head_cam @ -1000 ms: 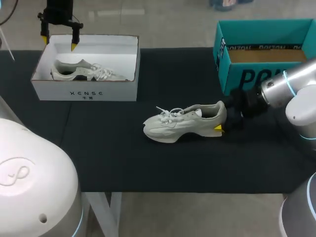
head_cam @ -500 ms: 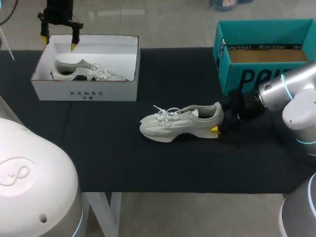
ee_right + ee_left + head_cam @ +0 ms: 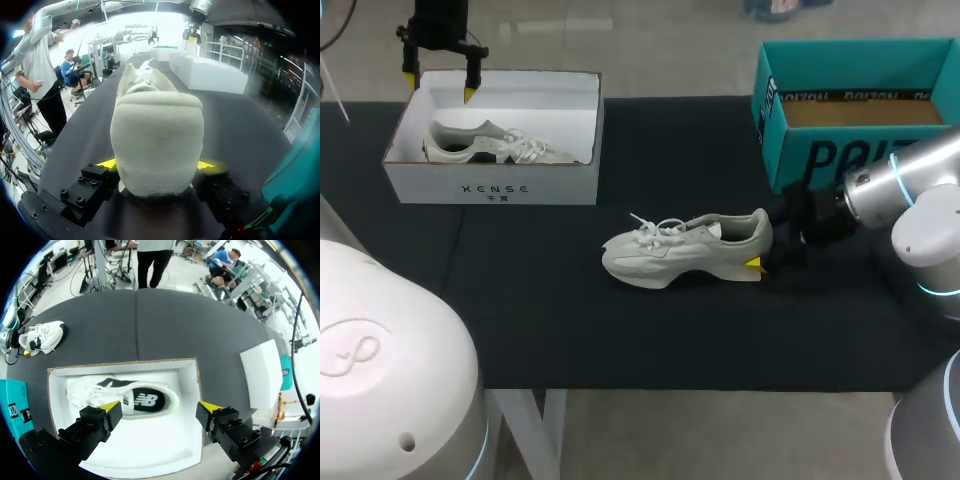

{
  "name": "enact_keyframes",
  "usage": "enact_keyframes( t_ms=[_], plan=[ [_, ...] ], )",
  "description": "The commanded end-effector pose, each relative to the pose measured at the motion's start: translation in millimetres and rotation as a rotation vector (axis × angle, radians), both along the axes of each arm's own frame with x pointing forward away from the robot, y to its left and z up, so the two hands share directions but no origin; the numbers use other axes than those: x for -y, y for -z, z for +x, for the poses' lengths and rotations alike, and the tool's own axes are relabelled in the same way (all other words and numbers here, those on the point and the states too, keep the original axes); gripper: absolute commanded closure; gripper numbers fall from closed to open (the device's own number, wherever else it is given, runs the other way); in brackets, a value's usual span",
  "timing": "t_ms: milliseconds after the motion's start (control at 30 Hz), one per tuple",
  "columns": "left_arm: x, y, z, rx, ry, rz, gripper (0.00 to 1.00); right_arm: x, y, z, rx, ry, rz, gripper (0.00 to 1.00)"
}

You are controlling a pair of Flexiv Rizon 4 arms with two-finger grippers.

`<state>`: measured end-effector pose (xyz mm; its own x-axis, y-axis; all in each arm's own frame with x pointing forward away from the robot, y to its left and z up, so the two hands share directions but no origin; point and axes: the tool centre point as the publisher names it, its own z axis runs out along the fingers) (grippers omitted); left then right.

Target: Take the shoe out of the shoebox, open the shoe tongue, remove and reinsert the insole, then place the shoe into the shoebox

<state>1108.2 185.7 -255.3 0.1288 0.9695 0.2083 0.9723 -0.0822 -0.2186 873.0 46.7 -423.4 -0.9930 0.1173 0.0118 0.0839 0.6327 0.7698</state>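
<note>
A pale grey-white shoe point(image 3: 682, 250) lies on its sole mid-table, toe pointing left. My right gripper point(image 3: 765, 247) is shut on its heel; in the right wrist view the heel point(image 3: 155, 135) fills the gap between the yellow-tipped fingers point(image 3: 106, 163). A second shoe point(image 3: 485, 143) lies inside the white shoebox point(image 3: 490, 190) at the back left. My left gripper point(image 3: 440, 86) hangs open above the box's back left corner. From the left wrist, that gripper point(image 3: 160, 407) straddles the boxed shoe point(image 3: 125, 400) well above it.
An open teal box point(image 3: 820, 150) stands at the back right, just behind my right arm. The black mat point(image 3: 620, 340) covers the table. The white shoebox point(image 3: 205, 72) shows far ahead of the right gripper.
My right gripper has slid the shoe a little to the left on the mat, then stopped. The left arm has stayed still.
</note>
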Motion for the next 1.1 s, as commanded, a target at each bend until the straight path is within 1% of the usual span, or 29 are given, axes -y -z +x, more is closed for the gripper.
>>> enact_keyframes(
  t_ms=[33, 400, 433, 500, 533, 567, 633, 667, 700, 733, 767, 800, 833, 867, 900, 967, 1000, 1033, 1100],
  plan=[
    [-1, 0, 1.6, -0.003, 0.0, 0.001, 0.0, -3, 2, -2.4, 0.0, 0.002, -0.005, 1.0],
    [-1, 0, 1.6, -0.003, 0.0, 0.001, 0.0, -3, 2, -2.4, 0.0, 0.002, -0.005, 1.0],
    [5, 2, 1.8, 0.007, -0.02, 0.012, 0.0, -3, 2, -2.4, 0.0, 0.002, -0.005, 1.0],
    [15, 4, 1.0, 0.047, -0.097, -0.003, 0.0, -3, 2, -2.4, 0.0, 0.002, -0.005, 1.0],
    [20, 5, -0.6, 0.059, -0.13, -0.033, 0.0, -3, 2, -2.4, 0.0, 0.002, -0.005, 1.0],
    [25, 6, -1.5, 0.052, -0.194, -0.026, 0.0, -3, 2, -2.4, 0.0, 0.002, -0.005, 1.0],
    [38, 7, -8.7, 0.099, -0.265, -0.074, 0.0, -3, 2, -2.4, 0.0, 0.002, -0.005, 1.0],
    [42, 7, -10.8, 0.098, -0.323, -0.091, 0.0, -3, 2, -2.4, 0.0, 0.002, -0.005, 1.0],
    [46, 7, -15.2, 0.104, -0.346, -0.106, 0.0, -3, 2, -2.4, 0.0, 0.002, -0.005, 1.0],
    [51, 8, -18.4, 0.121, -0.409, -0.088, 0.0, -3, 2, -2.4, 0.0, 0.002, -0.005, 1.0],
    [55, 9, -20.2, 0.089, -0.477, -0.089, 0.0, -3, 2, -2.4, 0.0, 0.002, -0.005, 1.0],
    [62, 10, -24.6, 0.113, -0.526, -0.111, 0.0, -3, 2, -2.4, 0.0, 0.002, -0.005, 1.0],
    [66, 9, -30.3, 0.102, -0.596, -0.154, 0.0, -3, 2, -2.4, 0.0, 0.002, -0.005, 1.0],
    [70, 10, -34.7, 0.093, -0.681, -0.137, 0.0, -3, 2, -2.4, 0.0, 0.002, -0.005, 1.0],
    [74, 9, -41.8, 0.114, -0.753, -0.189, 0.0, -3, 2, -2.4, 0.0, 0.002, -0.005, 1.0],
    [82, 9, -55.3, 0.077, -0.967, -0.171, 0.0, -3, 2, -2.4, 0.0, 0.002, -0.005, 1.0],
    [87, 7, -64.9, 0.075, -1.063, -0.195, 0.0, -3, 2, -2.4, 0.0, 0.002, -0.005, 1.0],
    [93, 8, -70.2, 0.016, -1.153, -0.138, 0.0, -3, 2, -2.4, 0.0, 0.002, -0.005, 1.0],
    [93, 8, -70.2, 0.016, -1.153, -0.138, 0.0, -3, 2, -2.4, 0.0, 0.002, -0.005, 1.0]
  ],
)
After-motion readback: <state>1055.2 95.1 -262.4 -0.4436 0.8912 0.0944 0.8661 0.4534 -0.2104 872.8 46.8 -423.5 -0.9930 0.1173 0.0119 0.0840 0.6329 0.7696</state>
